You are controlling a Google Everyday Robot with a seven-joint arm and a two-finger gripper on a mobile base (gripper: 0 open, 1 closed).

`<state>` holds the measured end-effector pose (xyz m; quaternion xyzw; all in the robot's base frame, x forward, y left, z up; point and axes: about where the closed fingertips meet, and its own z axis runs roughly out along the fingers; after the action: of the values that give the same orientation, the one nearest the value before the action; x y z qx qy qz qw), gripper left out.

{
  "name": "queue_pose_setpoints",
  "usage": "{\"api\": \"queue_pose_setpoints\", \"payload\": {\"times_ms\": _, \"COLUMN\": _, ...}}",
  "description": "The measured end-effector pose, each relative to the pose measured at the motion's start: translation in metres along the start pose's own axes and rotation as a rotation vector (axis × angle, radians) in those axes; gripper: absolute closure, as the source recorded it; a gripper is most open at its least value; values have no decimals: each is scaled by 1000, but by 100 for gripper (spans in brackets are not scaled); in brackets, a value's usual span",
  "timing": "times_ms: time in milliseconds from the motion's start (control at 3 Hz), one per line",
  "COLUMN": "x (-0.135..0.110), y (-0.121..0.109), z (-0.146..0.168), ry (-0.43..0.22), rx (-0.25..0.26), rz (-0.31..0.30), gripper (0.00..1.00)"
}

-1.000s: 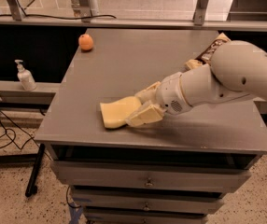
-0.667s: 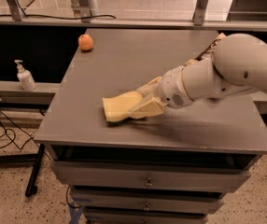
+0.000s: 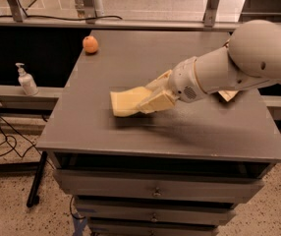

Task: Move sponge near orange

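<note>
At the middle of the worktop (image 3: 130,58) I observed the tool (image 3: 149,99) clenched on the right-hand end of the sponge (image 3: 126,102), its cream-coloured fingers (image 3: 159,100) closed over the pale-yellow foam from above and below. The sponge projected leftward from the tool, roughly level, with a dark shadow on the grey surface beneath and in front of it; I could not tell whether its free edge touched the worktop. The white arm (image 3: 238,63) reached in from the right side of the view and sloped down toward the tool. I noted the orange (image 3: 90,44) resting at the far left corner of the worktop, close to the edge and well apart from the sponge, with bare grey surface between the two. A corner of a snack bag (image 3: 227,95) showed just below the arm on the right, mostly hidden by it. Off the worktop, a white pump bottle (image 3: 26,80) stood upright on a lower ledge to the left. Drawers (image 3: 155,191) beneath the worktop were shut.
</note>
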<state>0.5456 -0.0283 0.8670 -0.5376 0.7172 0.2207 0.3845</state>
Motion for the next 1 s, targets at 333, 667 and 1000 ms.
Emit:
{"api": "queue_pose_setpoints", "payload": {"times_ms": 333, "x": 0, "y": 0, "z": 0, "ry": 0, "rx": 0, "rz": -1, "gripper": 100}}
{"api": "queue_pose_setpoints", "payload": {"times_ms": 667, "x": -11, "y": -30, "z": 0, "ry": -25, "rx": 59, "rz": -39, "gripper": 100}}
{"api": "queue_pose_setpoints", "payload": {"times_ms": 1000, "x": -19, "y": -87, "z": 3, "ry": -37, "rx": 135, "rz": -74, "gripper": 100}}
